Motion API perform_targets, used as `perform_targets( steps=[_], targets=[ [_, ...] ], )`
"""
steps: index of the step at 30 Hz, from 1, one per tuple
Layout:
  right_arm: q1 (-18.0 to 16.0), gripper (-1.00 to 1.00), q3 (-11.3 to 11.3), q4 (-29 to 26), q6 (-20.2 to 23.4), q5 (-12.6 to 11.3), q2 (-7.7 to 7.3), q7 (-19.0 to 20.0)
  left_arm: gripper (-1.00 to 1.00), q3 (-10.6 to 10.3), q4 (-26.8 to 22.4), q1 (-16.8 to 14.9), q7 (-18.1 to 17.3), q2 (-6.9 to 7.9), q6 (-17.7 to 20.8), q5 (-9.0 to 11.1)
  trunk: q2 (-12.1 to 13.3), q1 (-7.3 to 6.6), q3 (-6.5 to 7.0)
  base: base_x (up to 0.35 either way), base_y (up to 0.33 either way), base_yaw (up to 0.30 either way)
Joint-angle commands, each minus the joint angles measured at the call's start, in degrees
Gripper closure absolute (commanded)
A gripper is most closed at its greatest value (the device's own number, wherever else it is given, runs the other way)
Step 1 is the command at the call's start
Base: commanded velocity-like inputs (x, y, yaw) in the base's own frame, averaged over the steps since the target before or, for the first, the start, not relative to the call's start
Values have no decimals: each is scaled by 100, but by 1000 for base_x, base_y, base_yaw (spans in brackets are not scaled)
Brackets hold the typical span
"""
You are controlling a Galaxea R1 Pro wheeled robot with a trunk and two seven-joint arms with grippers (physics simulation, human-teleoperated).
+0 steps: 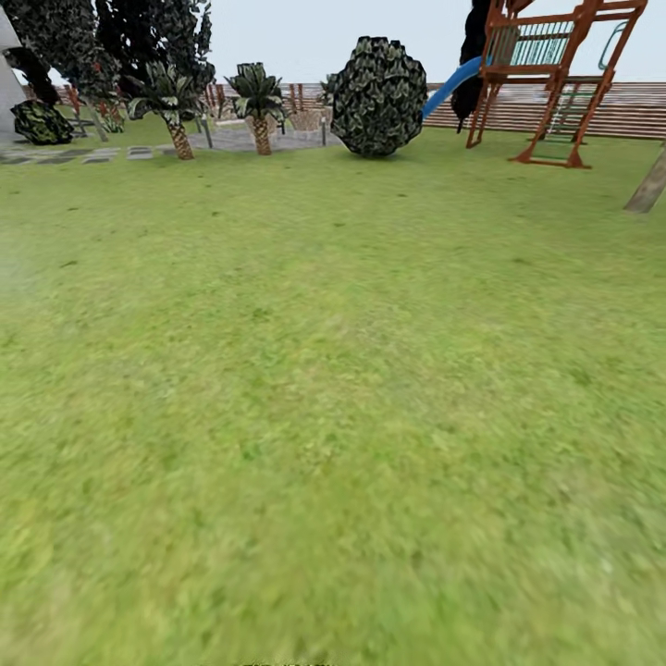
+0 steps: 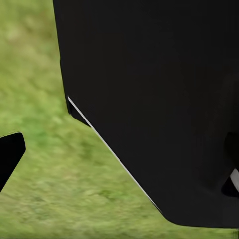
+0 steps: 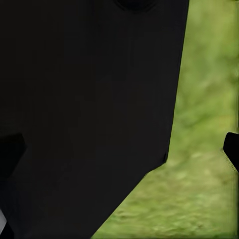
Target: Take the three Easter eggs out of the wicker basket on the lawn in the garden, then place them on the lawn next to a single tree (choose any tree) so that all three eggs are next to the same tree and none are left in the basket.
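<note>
- You are looking across a wide stretch of lawn (image 1: pixel 333 416); the mottled green grass takes up most of the head view, right down to its near edge.
- At the far side of the garden you have a brown slatted fence (image 1: pixel 629 106) running behind everything.
- Far ahead to your right stands an orange-red playset (image 1: pixel 555 83) with a blue slide (image 1: pixel 453 83) coming off its left side.
- Just left of the slide sits a big round dark-leaved bush (image 1: pixel 379 97) on the grass.
- Further left you see two short palms with scaly trunks (image 1: pixel 176 111) (image 1: pixel 259 106), and behind them grey paving (image 1: pixel 250 139) and stepping stones (image 1: pixel 83 155).
- At the right edge of the head view a pale, slanting trunk (image 1: pixel 649 185) rises out of the lawn, cut off by the frame; this may be the tree you want, though little of it shows.
- Your left wrist view has a large black body part of the robot (image 2: pixel 159 99) close to the lens, with blurred grass beyond it and one dark fingertip (image 2: pixel 9 154) at the edge.
- Your right wrist view is much the same: black body (image 3: pixel 84 114), grass, a dark fingertip (image 3: pixel 232 149) at the edge.
- For both claws, I cannot tell whether they are spread or pressed together.
</note>
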Motion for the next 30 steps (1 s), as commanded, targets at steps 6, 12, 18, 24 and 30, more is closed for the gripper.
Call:
perform_targets(
  steps=[6, 12, 18, 24, 30],
  targets=[
    [-3, -100, 3, 5, -19, 1, 1, -4, -100, 5, -11, 4, -7, 0, -2, 9, -2, 0, -41, 0, 0, 213],
    [-3, -100, 3, 5, -19, 1, 1, -6, -100, 5, -11, 4, -5, 0, -2, 9, -2, 0, -79, 0, 0, 213],
    [-3, -100, 3, 5, -19, 1, 1, -4, -100, 5, -11, 4, -6, 0, -2, 9, -2, 0, -117, 0, 0, 213],
    [-3, -100, 3, 5, -17, 1, 1, -6, -100, 5, -11, 4, -7, 0, -2, 9, -2, 0, -155, 0, 0, 213],
    [-3, -100, 3, 5, -19, 1, 1, -4, -100, 5, -11, 4, -6, 0, -2, 9, -2, 0, -193, 0, 0, 213]
  ],
)
